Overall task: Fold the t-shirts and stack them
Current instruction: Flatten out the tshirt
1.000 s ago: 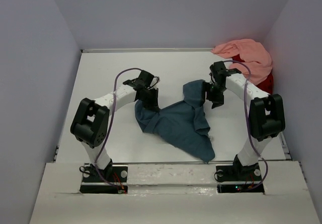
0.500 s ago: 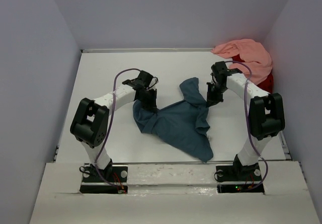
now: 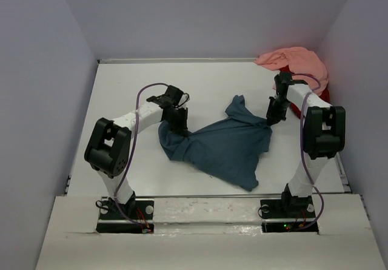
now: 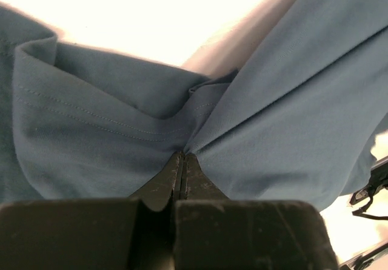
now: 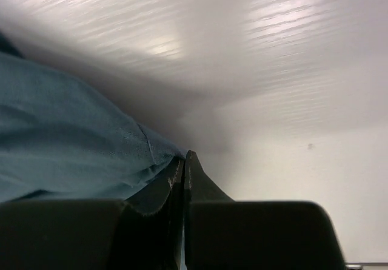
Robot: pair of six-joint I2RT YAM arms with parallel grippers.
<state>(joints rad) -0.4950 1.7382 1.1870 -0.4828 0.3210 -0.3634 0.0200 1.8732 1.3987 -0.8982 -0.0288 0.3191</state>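
The teal shirt (image 3: 224, 151) lies crumpled at the middle of the table (image 3: 127, 82), strung between both arms. The left gripper (image 4: 183, 156) is clamped tight on a bunched fold at its left edge. The right gripper (image 5: 183, 159) is pinched closed on its right hem. The step looks like spreading it flat, which calls next for the right gripper to let go and then take a new hold. The pink shirt (image 3: 297, 64) and red shirt (image 3: 325, 94) wait in the far right corner.

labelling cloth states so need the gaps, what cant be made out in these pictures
1. The red cotton t-shirt: in the top view it is mostly buried under the salmon pink cotton t-shirt and behind the right arm; its shape is unknown.
2. The dark teal-blue cotton t-shirt: crumpled in every view, so which hem or sleeve the left tool and right tool pinch cannot be told.
3. Right wrist view: that shirt is cut off by the left edge.
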